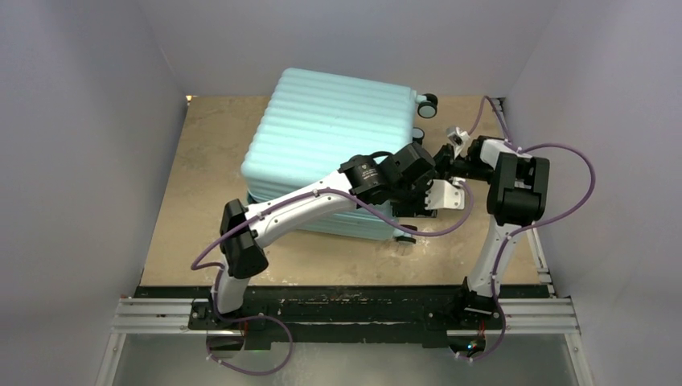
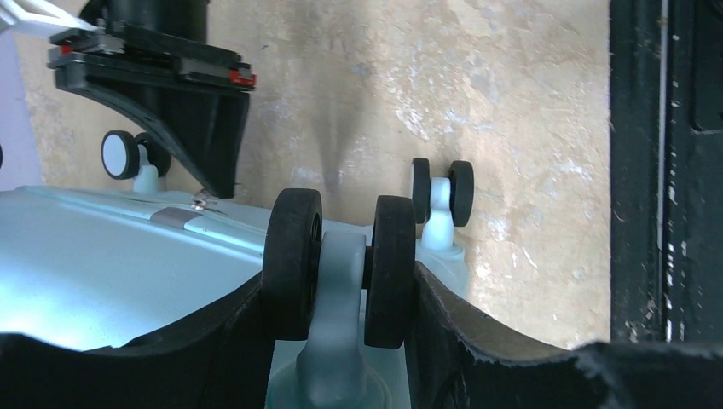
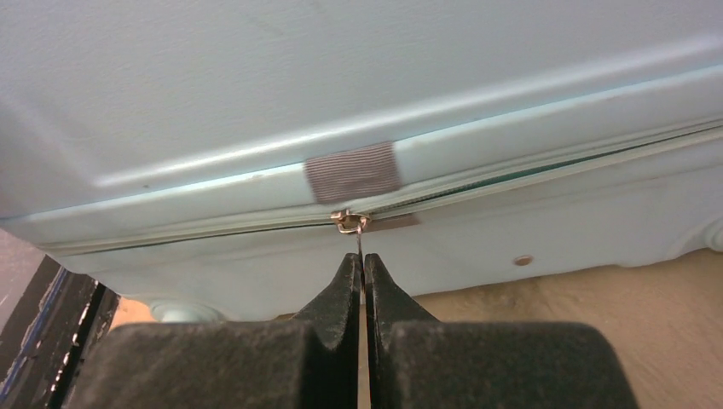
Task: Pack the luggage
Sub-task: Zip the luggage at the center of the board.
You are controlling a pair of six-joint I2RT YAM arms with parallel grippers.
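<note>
The luggage (image 1: 330, 137) lies flat on the surface (image 1: 209, 177), lid down; the step in hand seems to be zipping it. The right end effector (image 3: 363, 273) is pinched together on the zipper pull (image 3: 351, 223), and the left end effector (image 2: 338, 285) clamps a wheel (image 2: 294, 256). Next, the pull probably needs a steady drag along the seam.

You see the luggage (image 1: 330, 137), a pale mint hard-shell case with horizontal ribs, lying flat with both shells together. Its black wheels (image 2: 292, 260) face right. The zipper slider (image 3: 349, 221) sits just below a grey fabric tab (image 3: 352, 170).
</note>
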